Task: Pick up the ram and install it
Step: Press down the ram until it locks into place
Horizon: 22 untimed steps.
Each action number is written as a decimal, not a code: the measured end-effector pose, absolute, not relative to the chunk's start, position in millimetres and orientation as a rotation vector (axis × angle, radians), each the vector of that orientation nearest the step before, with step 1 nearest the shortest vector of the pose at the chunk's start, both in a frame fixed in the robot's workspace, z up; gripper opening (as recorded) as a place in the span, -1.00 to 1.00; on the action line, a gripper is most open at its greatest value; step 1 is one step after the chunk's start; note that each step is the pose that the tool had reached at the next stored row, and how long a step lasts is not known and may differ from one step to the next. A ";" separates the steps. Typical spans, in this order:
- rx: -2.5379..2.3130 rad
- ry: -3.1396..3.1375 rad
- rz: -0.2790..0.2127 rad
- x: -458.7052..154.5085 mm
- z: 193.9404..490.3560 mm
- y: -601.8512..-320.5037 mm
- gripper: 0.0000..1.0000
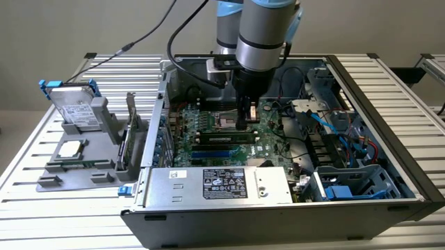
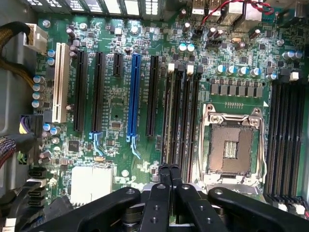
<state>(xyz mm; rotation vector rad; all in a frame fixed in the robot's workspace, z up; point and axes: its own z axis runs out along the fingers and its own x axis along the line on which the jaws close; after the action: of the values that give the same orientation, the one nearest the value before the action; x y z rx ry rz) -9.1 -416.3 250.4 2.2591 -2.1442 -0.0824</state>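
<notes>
The ram point(image 1: 226, 138), a long dark stick with a white label, lies along a memory slot on the motherboard point(image 1: 208, 122) inside the open computer case. My gripper point(image 1: 242, 124) points straight down at the ram's end nearest the CPU socket point(image 1: 230, 121). Whether it touches the ram I cannot tell. In the wrist view my gripper point(image 2: 169, 169) is shut, its two black fingers pressed together with nothing between them. It hangs over the row of black memory slots point(image 2: 182, 111) beside the CPU socket point(image 2: 232, 145).
The power supply point(image 1: 222, 185) fills the near side of the case, and cables and a drive cage point(image 1: 355, 182) crowd the exterior view's right. Outside the case, a grey fixture point(image 1: 76, 156) holds a hard drive point(image 1: 73, 107) and an upright card point(image 1: 130, 133). Long expansion slots, one blue point(image 2: 134, 96), run beside the memory slots.
</notes>
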 end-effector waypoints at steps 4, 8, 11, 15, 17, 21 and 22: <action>2.259 -2.144 -0.082 -7.7 243.2 -416.1 -0.80; 2.259 -2.144 -0.082 -5.3 236.5 -415.4 -0.80; 2.259 -2.144 -0.082 -5.0 235.6 -415.4 -0.80; 2.259 -2.144 -0.082 -4.9 231.8 -415.3 -0.80; 2.259 -2.144 -0.082 -4.8 229.8 -415.4 -0.80; 2.259 -2.144 -0.082 -4.6 226.3 -415.4 -0.80; 2.259 -2.144 -0.082 -4.6 226.1 -415.4 -0.80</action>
<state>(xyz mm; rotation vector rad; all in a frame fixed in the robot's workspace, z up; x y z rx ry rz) -4.6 -415.4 226.1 2.2586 -2.1439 -0.0823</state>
